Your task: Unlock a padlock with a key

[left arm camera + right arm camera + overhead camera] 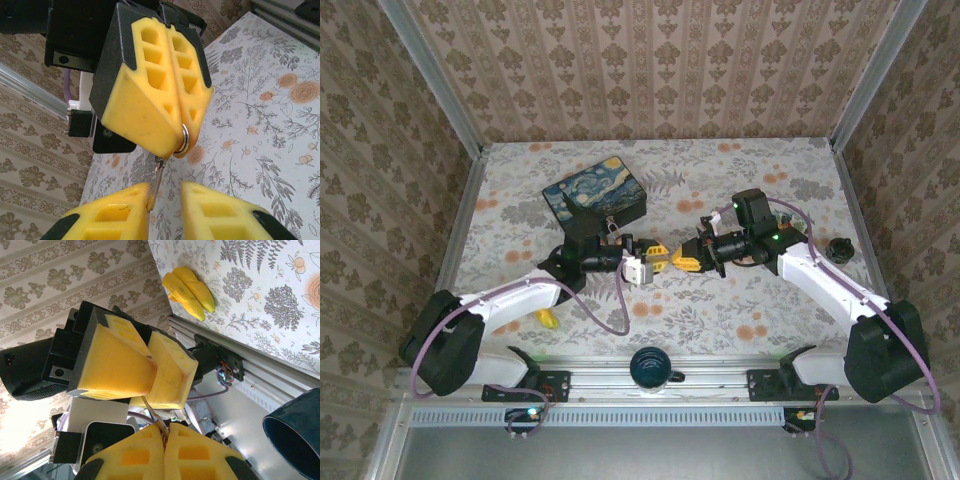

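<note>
A blue box (pixel 595 197) sits far back on the floral table (pixel 720 310). Banana (pixel 548 319) near left, dark cup (pixel 653 367) on the near rail.

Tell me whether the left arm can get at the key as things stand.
Probably yes. The key dangles from the shut right gripper, right between the open jaws of the left gripper, and nothing appears to block the way.
</note>
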